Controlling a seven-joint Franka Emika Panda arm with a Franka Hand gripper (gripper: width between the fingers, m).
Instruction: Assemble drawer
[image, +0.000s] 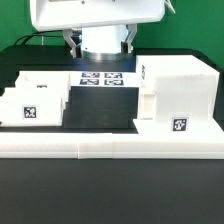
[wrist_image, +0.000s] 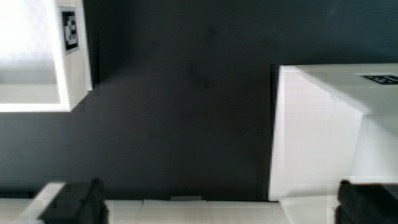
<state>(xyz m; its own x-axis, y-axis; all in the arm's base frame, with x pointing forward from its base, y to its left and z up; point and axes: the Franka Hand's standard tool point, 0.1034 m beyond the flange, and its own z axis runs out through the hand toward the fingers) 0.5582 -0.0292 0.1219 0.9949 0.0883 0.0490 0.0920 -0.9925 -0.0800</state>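
In the exterior view the large white casing (image: 182, 95) stands at the right. The smaller white trays (image: 35, 98) sit at the left, and each part carries black-and-white tags. My gripper (image: 100, 46) hangs high at the back, above the dark mat between them. In the wrist view my gripper (wrist_image: 222, 204) is open and empty, with dark fingers (wrist_image: 75, 203) far apart. One tagged white drawer part (wrist_image: 39, 60) and another white block (wrist_image: 338, 130) flank a dark gap. I cannot tell which part is which there.
The marker board (image: 100, 77) lies on the mat under the arm. The long low white border wall (image: 110, 148) runs along the front. A white strip (wrist_image: 214, 211) crosses the wrist view between my fingers.
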